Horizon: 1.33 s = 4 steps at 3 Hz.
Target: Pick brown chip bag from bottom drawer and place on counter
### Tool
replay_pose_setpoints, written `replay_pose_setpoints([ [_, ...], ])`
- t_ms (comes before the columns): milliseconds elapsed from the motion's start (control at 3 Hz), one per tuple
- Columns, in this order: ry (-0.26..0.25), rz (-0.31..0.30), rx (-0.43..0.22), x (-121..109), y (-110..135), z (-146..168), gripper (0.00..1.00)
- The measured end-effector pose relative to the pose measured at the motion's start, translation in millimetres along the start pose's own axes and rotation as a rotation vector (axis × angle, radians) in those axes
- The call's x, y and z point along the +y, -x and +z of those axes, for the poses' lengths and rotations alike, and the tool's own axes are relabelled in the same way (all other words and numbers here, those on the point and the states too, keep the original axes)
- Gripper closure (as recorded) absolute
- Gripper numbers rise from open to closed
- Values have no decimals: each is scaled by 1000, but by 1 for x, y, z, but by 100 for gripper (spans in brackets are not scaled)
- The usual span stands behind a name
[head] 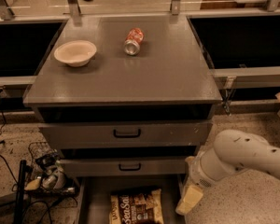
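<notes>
Camera view: tool (pixel 189 199) over floor (pixel 245 206) beside bottom drawer (pixel 95 200).

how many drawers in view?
3: top drawer just under the counter, middle drawer below it, bottom drawer pulled out at the frame's lower edge, holding the chip bag. The gripper hangs right of the bottom drawer.

gripper (pixel 188 200) sits low, just outside right edge of pulled-out bottom drawer (pixel 94 197). chip bag (pixel 136 208) lies in that drawer, just left of gripper, apart from it. two upper drawers (pixel 126 133) stacked above-left of gripper, counter (pixel 168 78) on top of them. on counter, well above-left of gripper: soda can (pixel 133 41) toward the back, bowl (pixel 75 53) left of can, apart. arm (pixel 245 155) runs up-right from gripper
</notes>
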<state>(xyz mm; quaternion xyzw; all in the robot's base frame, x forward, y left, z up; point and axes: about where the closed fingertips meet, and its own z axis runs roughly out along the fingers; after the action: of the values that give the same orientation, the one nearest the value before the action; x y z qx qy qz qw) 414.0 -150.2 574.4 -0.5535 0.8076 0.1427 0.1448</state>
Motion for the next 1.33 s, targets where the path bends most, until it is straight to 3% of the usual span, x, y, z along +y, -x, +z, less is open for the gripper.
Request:
replay_pose_setpoints([
  [333,46,-5,17,3,-2,33,0],
  [667,46,-5,17,3,-2,33,0],
  [1333,167,-35,-120,-1,8,79,0],
])
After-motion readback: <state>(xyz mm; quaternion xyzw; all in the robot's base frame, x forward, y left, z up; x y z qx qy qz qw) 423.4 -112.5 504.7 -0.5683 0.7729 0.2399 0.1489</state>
